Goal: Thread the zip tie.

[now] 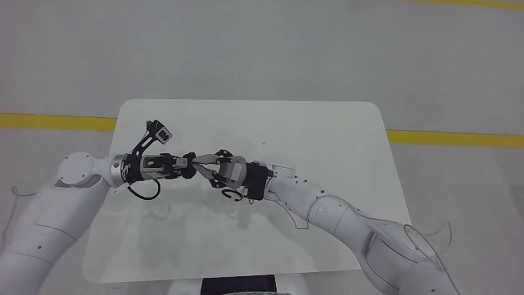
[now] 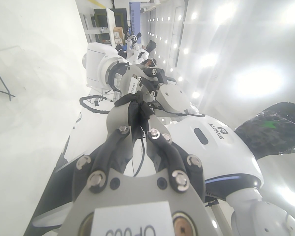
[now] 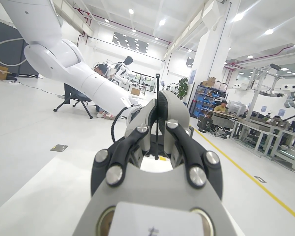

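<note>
Above the white bench (image 1: 327,131), the right gripper (image 3: 159,100) clamps its fingers on a thin black zip tie (image 3: 158,84), whose head pokes up past the tips; the left gripper (image 2: 137,116), fingers also closed, appears to pinch the strap's other end. Light, springy and slick, the strap is probably best held close to its tip for feeding

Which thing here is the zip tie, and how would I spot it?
Start at the white table; above it, the robot's right hand is closed. The zip tie is the thin black strip pinched between its fingers; the small square head at its tip sets it apart.
</note>
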Available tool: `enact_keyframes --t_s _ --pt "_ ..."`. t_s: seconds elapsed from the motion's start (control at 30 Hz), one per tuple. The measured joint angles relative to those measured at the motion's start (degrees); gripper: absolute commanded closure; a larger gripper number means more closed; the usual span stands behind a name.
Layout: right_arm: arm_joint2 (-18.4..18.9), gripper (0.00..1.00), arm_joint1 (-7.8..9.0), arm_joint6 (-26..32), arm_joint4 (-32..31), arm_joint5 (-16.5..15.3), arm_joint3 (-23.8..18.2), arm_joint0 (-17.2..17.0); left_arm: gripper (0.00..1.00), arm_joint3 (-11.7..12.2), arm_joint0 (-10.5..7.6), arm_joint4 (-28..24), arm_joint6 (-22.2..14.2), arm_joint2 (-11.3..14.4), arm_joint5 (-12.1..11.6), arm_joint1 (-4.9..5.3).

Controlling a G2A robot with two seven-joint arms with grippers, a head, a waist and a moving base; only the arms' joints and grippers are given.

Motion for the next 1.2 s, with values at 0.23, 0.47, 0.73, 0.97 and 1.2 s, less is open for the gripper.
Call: enact_keyframes --t_s 0.23,0.47,0.73,0.97,1.2 --pt "-0.23 1.0 -0.35 -0.23 0.07 0.0 0.79 0.07 1.0 0.0 0.0 0.0 0.0 0.0 0.0 0.0" --pt "-0.47 1.0 -0.62 -0.41 0.22 0.0 1.41 0.29 1.0 0.0 0.0 0.0 0.0 0.0 0.0 0.0" --pt "-0.26 1.0 -0.7 -0.91 -0.46 0.0 1.19 0.35 1.0 0.0 0.0 0.0 0.0 0.0 0.0 0.0" --pt "0.01 1.0 -0.66 -0.92 -0.94 0.0 1.01 0.17 1.0 0.0 0.0 0.0 0.0 0.0 0.0 0.0" --pt "-0.12 1.0 -0.75 -0.76 -0.71 0.0 1.4 0.07 1.0 0.0 0.0 0.0 0.0 0.0 0.0 0.0"
